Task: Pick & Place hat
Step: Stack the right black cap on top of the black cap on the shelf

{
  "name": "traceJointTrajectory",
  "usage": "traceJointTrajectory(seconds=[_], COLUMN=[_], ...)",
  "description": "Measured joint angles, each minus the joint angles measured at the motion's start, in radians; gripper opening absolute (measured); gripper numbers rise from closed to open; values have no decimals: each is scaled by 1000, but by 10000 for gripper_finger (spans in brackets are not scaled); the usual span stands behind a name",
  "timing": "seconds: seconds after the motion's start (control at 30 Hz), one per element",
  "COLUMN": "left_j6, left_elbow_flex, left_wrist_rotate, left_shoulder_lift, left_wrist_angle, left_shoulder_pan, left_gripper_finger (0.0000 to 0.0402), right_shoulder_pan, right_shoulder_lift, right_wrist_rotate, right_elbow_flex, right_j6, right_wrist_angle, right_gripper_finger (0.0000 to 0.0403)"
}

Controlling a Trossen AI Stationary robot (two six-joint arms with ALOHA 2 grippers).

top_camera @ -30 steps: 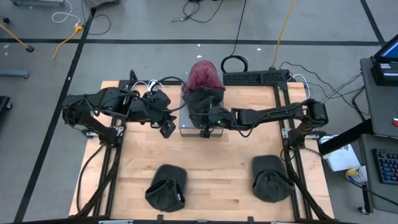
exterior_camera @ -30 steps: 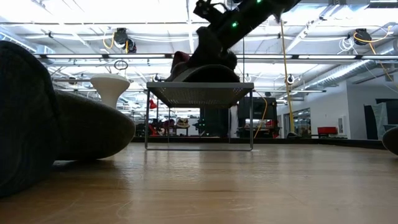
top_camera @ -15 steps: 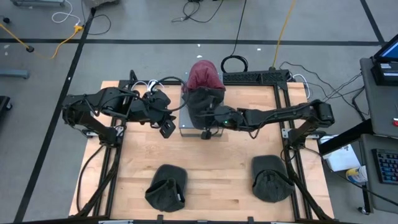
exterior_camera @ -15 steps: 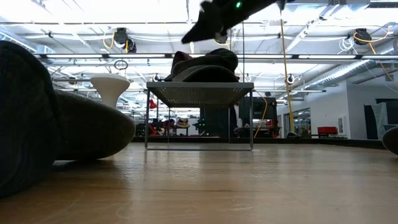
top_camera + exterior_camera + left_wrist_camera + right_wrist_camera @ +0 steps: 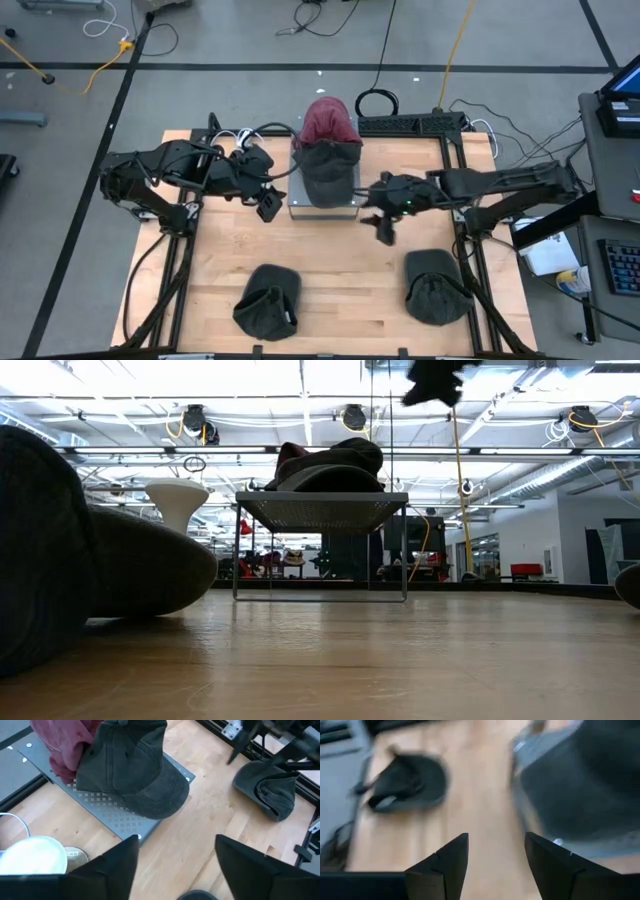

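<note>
Nearest me, along the near edge of the surface (image 5: 330,270), I see two dark hats: one near the near-left corner (image 5: 268,300), one near the near-right corner (image 5: 434,288). Both lie free, touching no claw.

Further in, the right claw (image 5: 384,226) hangs above bare wood just off the right side of the metal stand (image 5: 300,205), fingers apart, holding nothing. The near-right hat lies toward the near edge and slightly outward from this claw, with no obstacle between. I judge the right arm closer to that hat than the left arm is to either.

The left claw (image 5: 268,205) waits just off the left side of the stand, fingers spread, empty. The near-left hat lies straight toward the near edge from it.

At the far-centre, the stand carries a dark grey hat (image 5: 330,172) with its brim toward me, resting against a red hat (image 5: 328,122) behind it. I judge the grey hat placed; the next pick turns on the right claw dropping toward the near-right hat
</note>
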Motion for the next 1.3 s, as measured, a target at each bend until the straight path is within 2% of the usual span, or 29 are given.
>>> traceJointTrajectory(seconds=[0.2, 0.33, 0.47, 0.67, 0.9, 1.3], left_j6=[4, 4, 4, -10, -13, -48], left_elbow_flex=[0, 0, 0, 0, 0, 0], left_wrist_rotate=[22, 53, 93, 142, 163, 181], left_shoulder_lift=[0, 0, 0, 0, 0, 0], left_wrist_angle=[1, 3, 4, 6, 7, 8], left_shoulder_pan=[0, 0, 0, 0, 0, 0], left_gripper_finger=[323, 340, 346, 337, 342, 345], right_shoulder_pan=[15, 15, 15, 15, 62, 160], right_shoulder_lift=[-74, -97, -103, -75, 26, 313], right_wrist_rotate=[-245, -417, -515, -569, -614, -629], right_elbow_flex=[0, 0, 0, 0, 0, 0], right_j6=[-60, -141, -299, -544, -761, -951], right_wrist_angle=[-98, -136, -177, -259, -334, -408], right_gripper_finger=[189, 184, 186, 197, 203, 204])
